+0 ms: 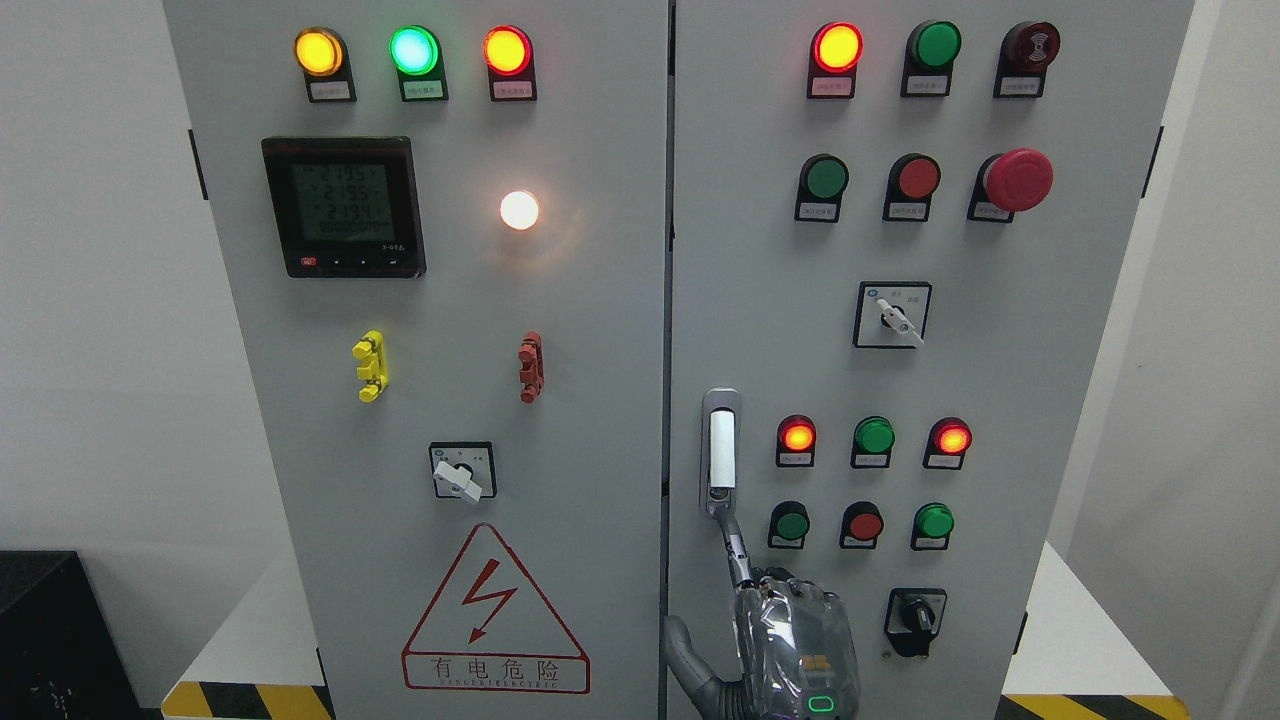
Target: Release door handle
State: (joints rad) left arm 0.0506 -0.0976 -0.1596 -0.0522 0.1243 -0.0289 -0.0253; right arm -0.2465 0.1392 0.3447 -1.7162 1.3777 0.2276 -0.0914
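The door handle (721, 452) is a slim white and silver upright bar near the left edge of the grey cabinet's right door (1000, 380). My right hand (790, 630) comes up from the bottom edge just below it, its back facing me. Its index finger (736, 545) is stretched up and its tip touches the handle's lower end. The other fingers are curled at the knuckles, and the thumb (685, 655) sticks out to the left. The hand grasps nothing. The left arm does not show.
The right door carries red and green lamps and buttons (874, 437), a red mushroom stop button (1018, 180) and two rotary switches (915, 618). The left door (420, 400) has a meter, lamps, a switch and a warning triangle. Yellow-black floor tape runs at both bottom corners.
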